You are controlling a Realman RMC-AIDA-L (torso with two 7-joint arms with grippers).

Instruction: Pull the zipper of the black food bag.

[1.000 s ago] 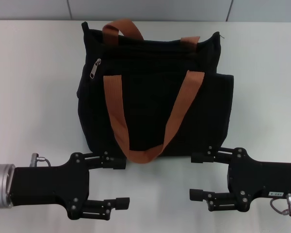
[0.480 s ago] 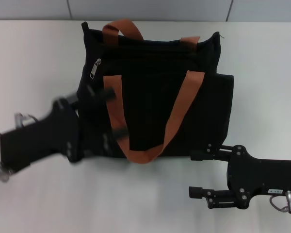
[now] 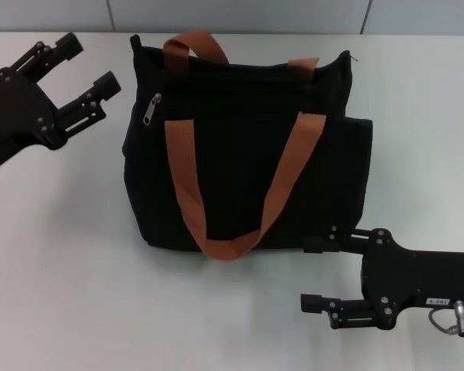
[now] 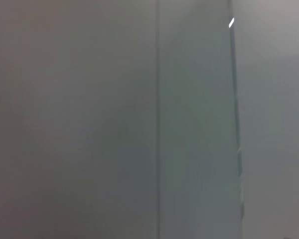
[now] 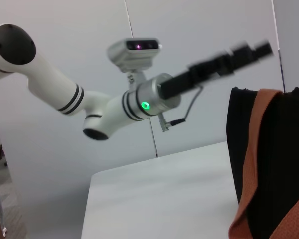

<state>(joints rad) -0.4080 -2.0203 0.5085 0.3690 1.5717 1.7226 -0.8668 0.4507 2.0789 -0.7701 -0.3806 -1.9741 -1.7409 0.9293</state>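
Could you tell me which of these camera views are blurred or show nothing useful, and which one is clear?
Head view: evenly lit and clear; the bag, zipper and both open end effectors, left and right, read well. Left wrist view: only a featureless grey wall. Right wrist view: the left end effector is smeared by motion blur, the bag's edge stays fairly sharp.

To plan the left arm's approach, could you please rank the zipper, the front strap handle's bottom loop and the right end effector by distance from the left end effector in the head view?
1. zipper, bag's upper left front, beside the left end effector.
2. front strap handle, bottom loop at the bag's lower middle.
3. right end effector, near right, past the black food bag.
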